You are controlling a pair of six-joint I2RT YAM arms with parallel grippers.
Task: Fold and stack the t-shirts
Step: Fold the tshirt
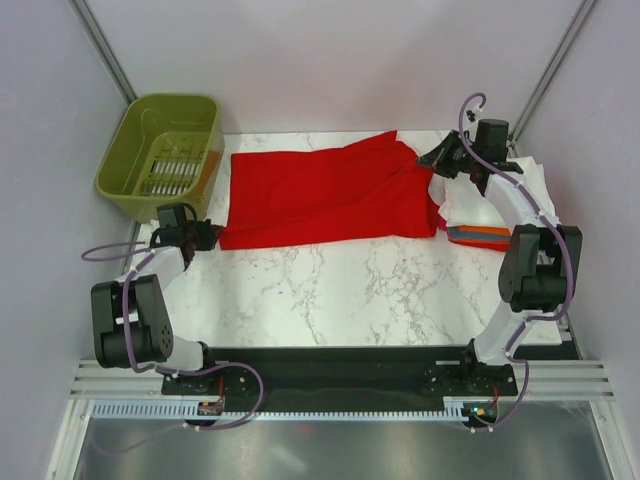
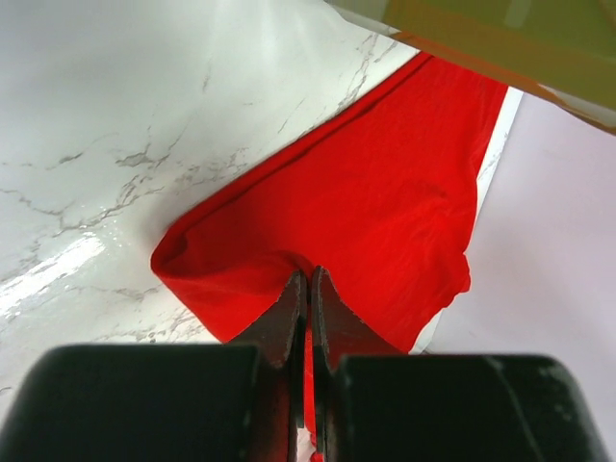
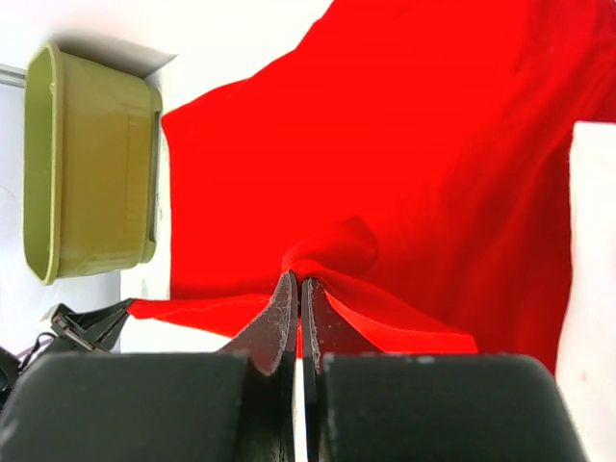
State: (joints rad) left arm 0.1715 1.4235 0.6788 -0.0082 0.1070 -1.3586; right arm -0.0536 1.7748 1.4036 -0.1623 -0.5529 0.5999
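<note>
The left arm (image 1: 150, 285) and right arm (image 1: 522, 212) had white links, black joints. Purple cables (image 1: 105, 250) trailed behind the left gripper (image 1: 214, 237) and right gripper (image 1: 427, 159); their black fingers (image 2: 283, 322) tapered to serrated tips.

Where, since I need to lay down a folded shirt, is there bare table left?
The near half of the table is bare: marble bordered by the red t-shirt, the two arms and the black base rail. Crowded: far left, where the basket and left tool meet the shirt; far right, where the right tool and folded stack sit.
</note>
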